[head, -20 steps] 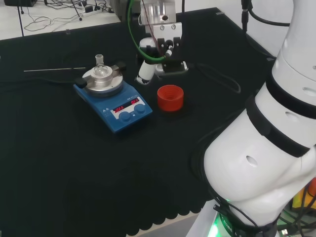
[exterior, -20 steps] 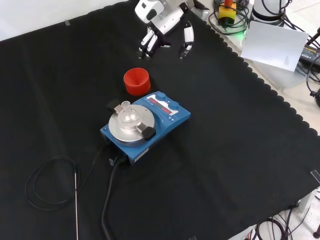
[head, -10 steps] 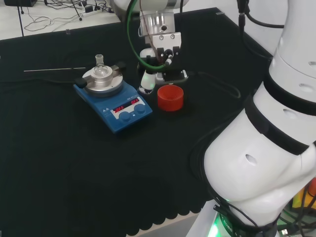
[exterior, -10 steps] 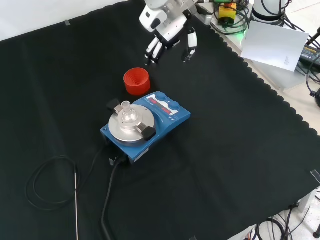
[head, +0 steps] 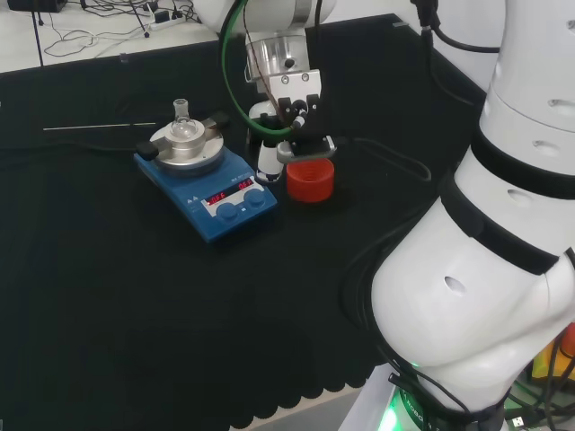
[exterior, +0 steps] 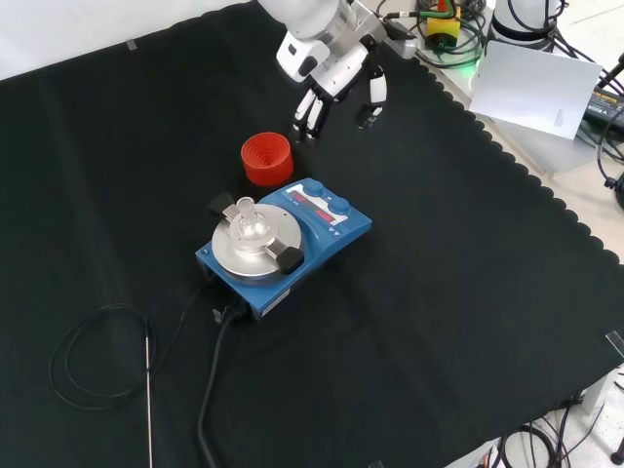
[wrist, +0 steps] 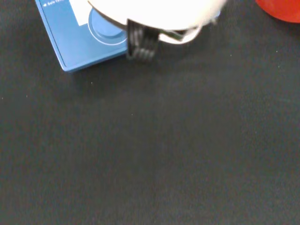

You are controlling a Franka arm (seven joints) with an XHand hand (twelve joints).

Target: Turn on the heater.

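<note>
The heater (head: 208,187) (exterior: 292,244) is a blue box with a round metal plate, two blue knobs and lit red displays on its front panel. A small clear flask (head: 182,124) (exterior: 248,222) stands on the plate. The hand (head: 289,117) (exterior: 331,76) hovers above the cloth beside the heater's knob end, fingers straight and pointing down, holding nothing. A corner of the heater (wrist: 82,35) with one knob lies close under the hand in the wrist view.
A red ribbed ring stand (head: 310,178) (exterior: 267,159) (wrist: 281,9) sits right by the heater, near the hand. A thin metal rod (head: 99,126) (exterior: 148,400) and a black cable (exterior: 210,375) lie beyond the heater's far end.
The hand has moved from farther back on the cloth toward the heater's knob end, now over the cloth beside the red stand. Heater and flask have not moved.
</note>
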